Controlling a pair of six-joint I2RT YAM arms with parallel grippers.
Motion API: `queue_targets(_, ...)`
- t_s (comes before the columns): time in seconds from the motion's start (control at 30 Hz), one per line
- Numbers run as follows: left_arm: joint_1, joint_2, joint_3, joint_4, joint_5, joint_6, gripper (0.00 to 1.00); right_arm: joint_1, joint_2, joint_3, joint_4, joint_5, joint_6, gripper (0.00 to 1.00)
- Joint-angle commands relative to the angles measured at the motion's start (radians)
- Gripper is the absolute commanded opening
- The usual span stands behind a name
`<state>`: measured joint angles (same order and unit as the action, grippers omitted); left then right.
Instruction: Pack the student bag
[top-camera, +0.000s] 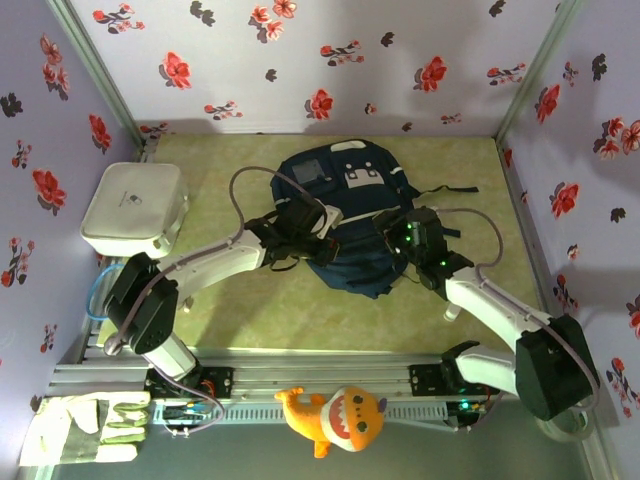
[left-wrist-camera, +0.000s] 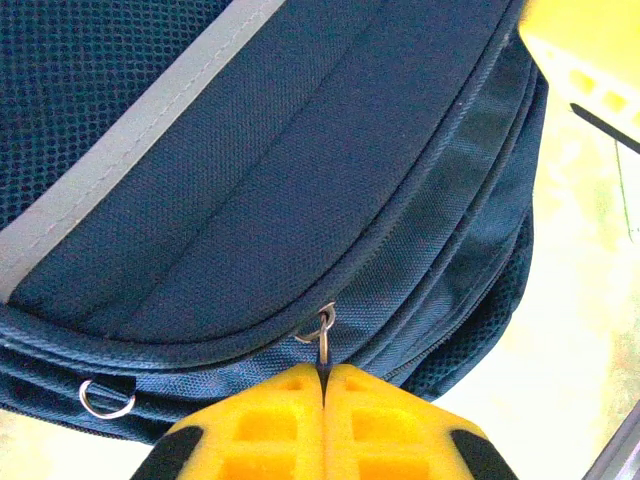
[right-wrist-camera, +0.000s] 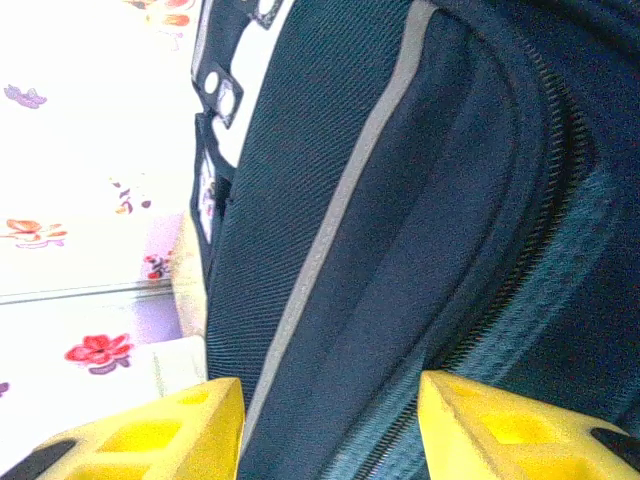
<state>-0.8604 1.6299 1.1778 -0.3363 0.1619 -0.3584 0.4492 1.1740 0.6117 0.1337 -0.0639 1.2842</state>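
Observation:
The student bag (top-camera: 345, 200), navy blue with a grey stripe, lies in the middle of the green mat. My left gripper (top-camera: 312, 238) sits at its near left side. In the left wrist view the yellow jaws (left-wrist-camera: 323, 372) are pressed together on the thin metal zipper pull (left-wrist-camera: 324, 342), which hangs from a small ring at the seam of the student bag (left-wrist-camera: 300, 150). My right gripper (top-camera: 402, 236) rests over the bag's right side. Its yellow fingers (right-wrist-camera: 330, 395) stand wide apart, with the fabric and the closed zipper line of the student bag (right-wrist-camera: 420, 200) between them.
A white rounded box (top-camera: 132, 207) sits at the left edge of the mat. An orange shark plush (top-camera: 335, 418) and a work glove (top-camera: 85, 428) lie in front of the arm bases. Floral walls close in on three sides. A metal ring (left-wrist-camera: 105, 398) hangs on the bag's lower seam.

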Motion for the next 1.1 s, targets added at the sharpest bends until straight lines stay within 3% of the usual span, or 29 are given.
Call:
queue_targets(0.0,-0.012,0.010,0.045,0.031,0.028,0.030,0.00,0.005,0.039,-0.015,0.096,-0.036,0.060,0.48)
queue_targets(0.37,-0.013,0.015,0.046,0.025,0.026,0.032,0.00,0.010,0.118,-0.021,0.176,-0.062,0.104,0.40)
queue_targets(0.47,-0.013,0.012,0.046,0.022,0.009,0.035,0.00,0.011,0.120,-0.017,0.175,-0.056,0.096,0.31)
queue_targets(0.63,0.001,-0.010,0.028,-0.011,-0.081,0.054,0.00,0.007,0.091,0.003,0.088,-0.006,0.044,0.16)
queue_targets(0.77,0.043,-0.051,-0.025,-0.029,-0.112,0.077,0.00,0.001,0.036,0.011,-0.003,0.056,-0.003,0.12)
queue_targets(1.07,0.134,-0.058,-0.047,-0.119,-0.138,0.105,0.00,-0.001,0.026,0.064,-0.099,0.053,-0.098,0.09)
